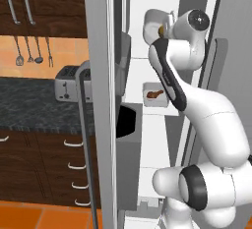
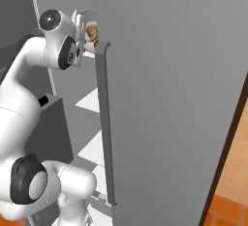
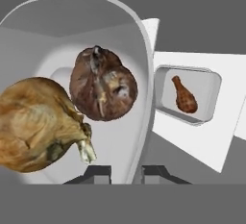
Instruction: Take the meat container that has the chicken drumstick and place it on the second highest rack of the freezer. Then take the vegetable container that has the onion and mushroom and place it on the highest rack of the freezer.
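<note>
In the hand view the gripper has its two dark tips nearly together, pinched over the near rim of the vegetable container, one tip inside the wall and one outside. Inside this white bowl lie the onion, large and tan, and the dark-brown mushroom just beside it. Past the bowl's rim, lower down, the hand view shows the meat container, a shallow tray with the chicken drumstick in it, resting on a white shelf, the second highest rack. The left base view gives the height: the bowl is carried high inside the freezer, well above the tray. The right base view shows the grey door with its bar handle close beside the arm, leaving a narrow gap at the opening.
</note>
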Tool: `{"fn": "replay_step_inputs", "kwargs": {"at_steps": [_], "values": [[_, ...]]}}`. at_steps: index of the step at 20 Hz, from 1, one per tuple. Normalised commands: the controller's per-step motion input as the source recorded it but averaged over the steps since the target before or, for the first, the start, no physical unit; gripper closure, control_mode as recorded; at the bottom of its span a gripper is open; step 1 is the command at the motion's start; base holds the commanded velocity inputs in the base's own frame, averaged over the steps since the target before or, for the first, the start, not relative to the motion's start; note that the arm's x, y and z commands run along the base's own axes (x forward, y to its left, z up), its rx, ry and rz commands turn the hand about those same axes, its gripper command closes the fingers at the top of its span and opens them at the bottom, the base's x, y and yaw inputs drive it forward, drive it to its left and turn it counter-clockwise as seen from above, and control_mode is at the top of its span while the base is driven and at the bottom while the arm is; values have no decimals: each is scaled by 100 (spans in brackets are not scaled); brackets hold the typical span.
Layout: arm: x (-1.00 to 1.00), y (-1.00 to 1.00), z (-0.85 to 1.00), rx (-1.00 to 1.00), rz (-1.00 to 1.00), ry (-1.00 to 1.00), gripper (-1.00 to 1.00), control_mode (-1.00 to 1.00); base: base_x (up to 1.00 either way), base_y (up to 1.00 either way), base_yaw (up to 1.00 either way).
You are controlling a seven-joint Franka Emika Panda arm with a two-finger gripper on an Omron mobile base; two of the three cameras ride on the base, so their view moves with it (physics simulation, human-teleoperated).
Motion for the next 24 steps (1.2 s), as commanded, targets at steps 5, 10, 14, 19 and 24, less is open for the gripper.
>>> {"fn": "replay_step_inputs", "kwargs": {"at_steps": [5, 10, 14, 19, 24], "values": [[31, -19, -6, 0, 0, 0, 100, -100, 0, 0, 0], [19, -2, -22, 0, 0, 3, 100, -100, 0, 0, 0], [9, 0, -20, 0, 0, 6, 100, -100, 0, 0, 0], [29, 0, -8, 0, 0, 2, 100, -100, 0, 0, 0], [53, 0, 0, 0, 0, 0, 100, -100, 0, 0, 0]]}}
